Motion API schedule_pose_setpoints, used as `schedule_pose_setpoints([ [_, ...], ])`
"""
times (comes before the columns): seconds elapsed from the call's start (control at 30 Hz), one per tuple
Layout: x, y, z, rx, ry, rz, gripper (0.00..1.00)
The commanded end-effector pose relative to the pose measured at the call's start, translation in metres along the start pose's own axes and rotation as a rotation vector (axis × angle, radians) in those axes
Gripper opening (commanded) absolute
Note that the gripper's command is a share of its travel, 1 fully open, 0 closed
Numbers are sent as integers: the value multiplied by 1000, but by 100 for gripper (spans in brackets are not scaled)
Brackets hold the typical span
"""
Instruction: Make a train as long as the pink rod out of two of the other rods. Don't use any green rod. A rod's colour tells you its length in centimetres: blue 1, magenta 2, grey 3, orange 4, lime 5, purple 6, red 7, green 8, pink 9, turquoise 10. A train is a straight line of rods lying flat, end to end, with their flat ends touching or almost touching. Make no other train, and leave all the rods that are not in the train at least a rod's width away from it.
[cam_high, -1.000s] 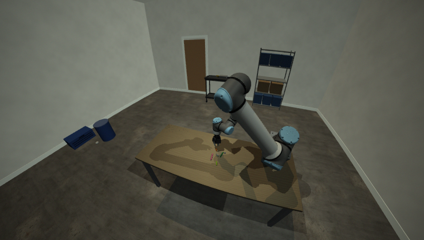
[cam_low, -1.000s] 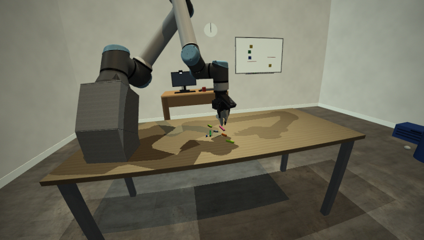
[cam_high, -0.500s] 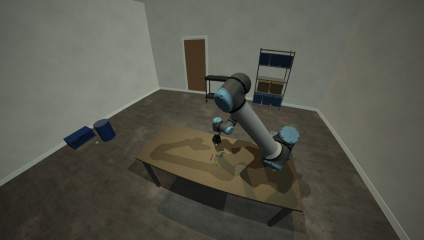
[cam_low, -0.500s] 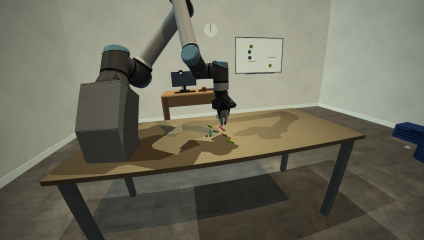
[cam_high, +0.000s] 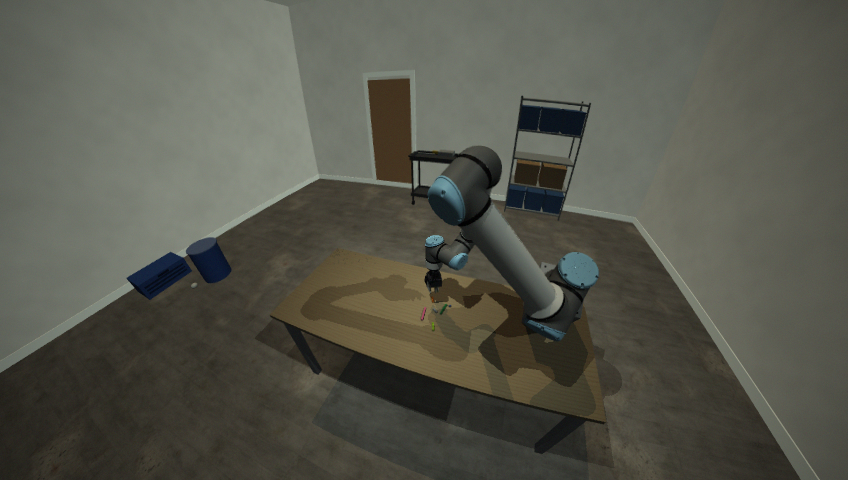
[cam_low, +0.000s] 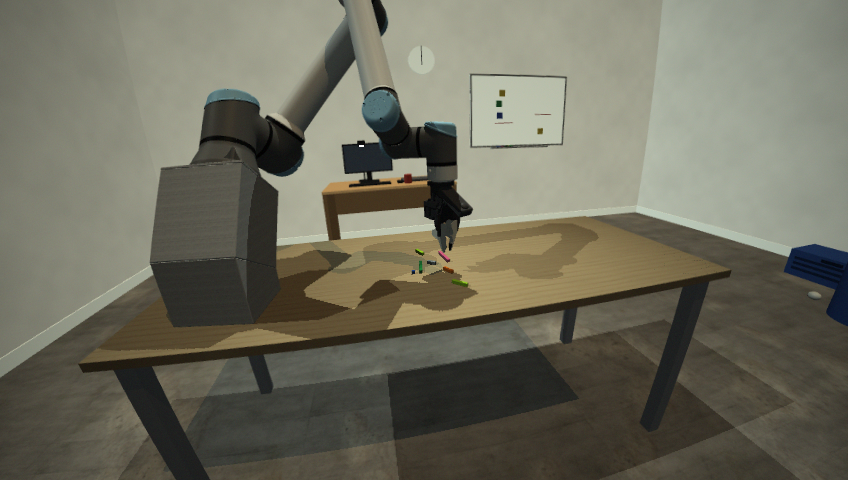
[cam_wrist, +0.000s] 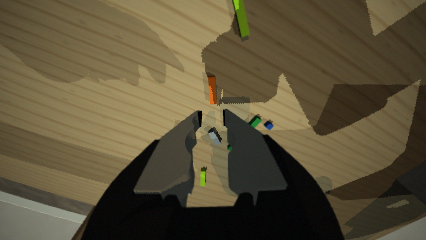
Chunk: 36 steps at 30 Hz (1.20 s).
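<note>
So the gripper (cam_wrist: 212, 114) is hanging just above the table (cam_low: 595, 279), pointing down at the little cluster of rods. Its fingers are pulled nearly together with only a slim gap left, and there's nothing clamped between them. Through that gap the wrist cam shows the grey rod (cam_wrist: 215, 135) lying on the wood underneath. The pink rod (cam_low: 443, 255) is flat on the table right under the fingertips in the side view; on the wrist cam it's hidden behind a finger. The orange rod (cam_wrist: 212, 89) sits just beyond the tips, and a lime rod (cam_wrist: 241, 17) lies further out past it. The green rod (cam_wrist: 255, 121) pokes out from behind the other finger, with the tiny blue rod (cam_wrist: 269, 125) just beside it. A second lime rod (cam_wrist: 203, 176) sits back toward the palm. None of the rods are lined up end to end.
</note>
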<state>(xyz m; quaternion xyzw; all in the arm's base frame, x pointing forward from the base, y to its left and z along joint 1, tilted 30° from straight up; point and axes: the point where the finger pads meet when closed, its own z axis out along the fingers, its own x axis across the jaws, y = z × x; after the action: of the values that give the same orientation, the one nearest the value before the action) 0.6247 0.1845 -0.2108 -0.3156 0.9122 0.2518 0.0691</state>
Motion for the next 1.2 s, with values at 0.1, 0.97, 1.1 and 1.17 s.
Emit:
schedule_pose_setpoints([
  [0.1, 0, -1, 3, 1, -1, -1, 14],
  [0.97, 0, -1, 36, 1, -1, -1, 14],
  [1.1, 0, -1, 39, 1, -1, -1, 14],
  [1.17, 0, -1, 41, 1, -1, -1, 14],
])
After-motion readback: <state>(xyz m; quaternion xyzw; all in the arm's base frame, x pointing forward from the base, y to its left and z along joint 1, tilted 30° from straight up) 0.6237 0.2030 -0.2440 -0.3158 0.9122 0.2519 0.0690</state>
